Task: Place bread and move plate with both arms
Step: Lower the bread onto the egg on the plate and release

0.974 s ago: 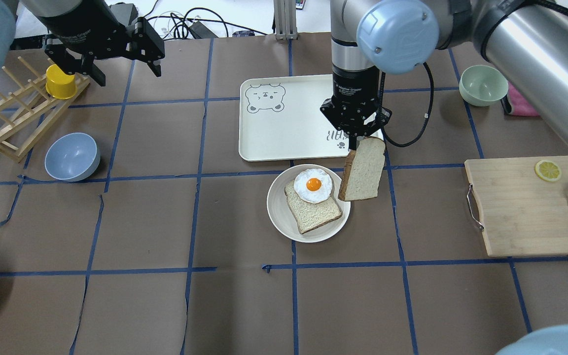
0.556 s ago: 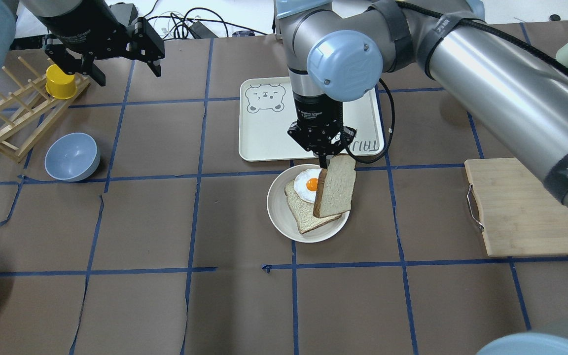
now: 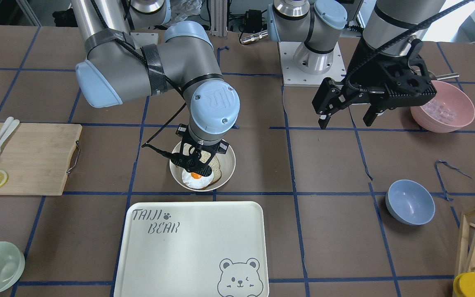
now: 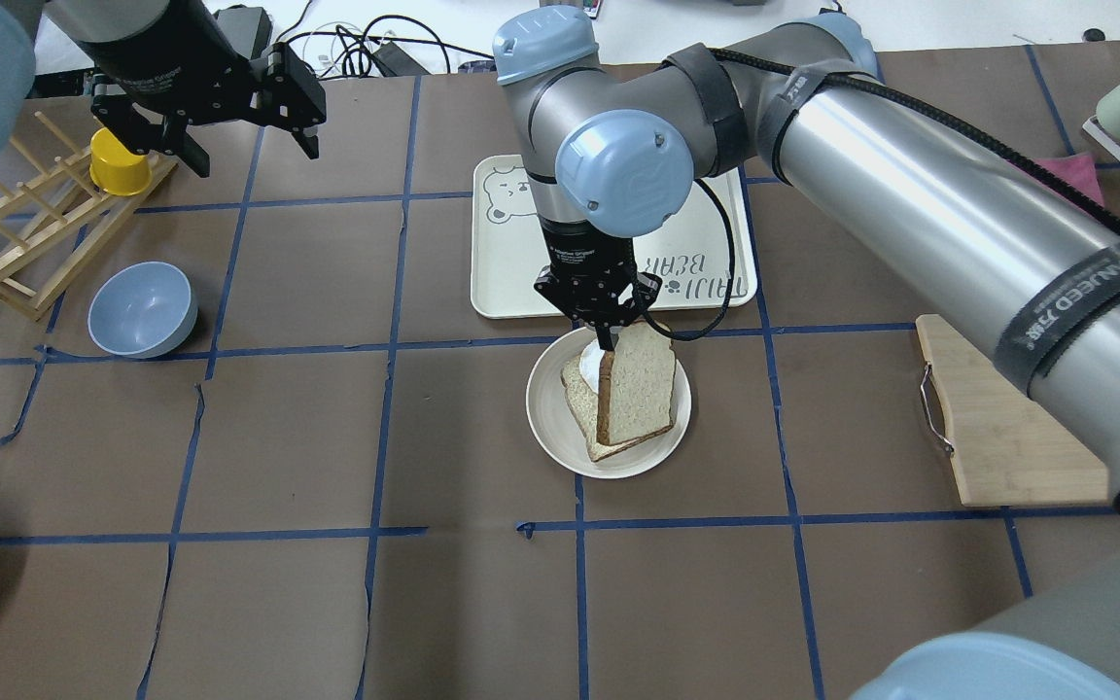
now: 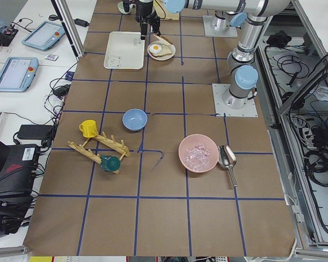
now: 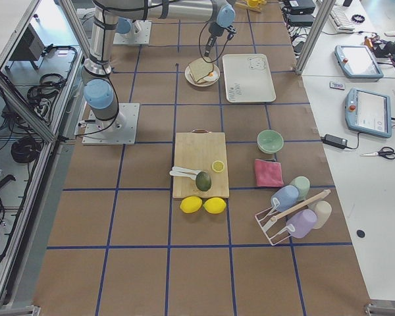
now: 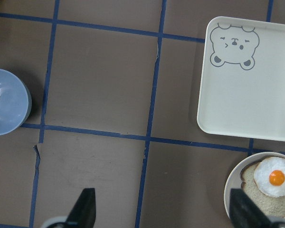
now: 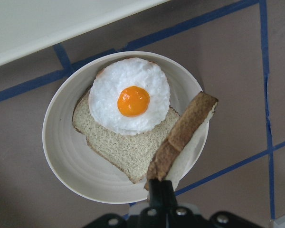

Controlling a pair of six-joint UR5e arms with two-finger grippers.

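Overhead, bread [image 4: 638, 384] pinched by the right gripper [image 4: 607, 342] hides most of the egg [image 8: 129, 97]. Left gripper [image 4: 254, 151] hangs spread wide.

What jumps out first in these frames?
The right hand pinches the bread on edge, hanging tilted over the plate at mid-table. On that plate a fried egg sits on a second slice. The left hand hangs open and empty high over the bare table between the blue bowl and the plate.
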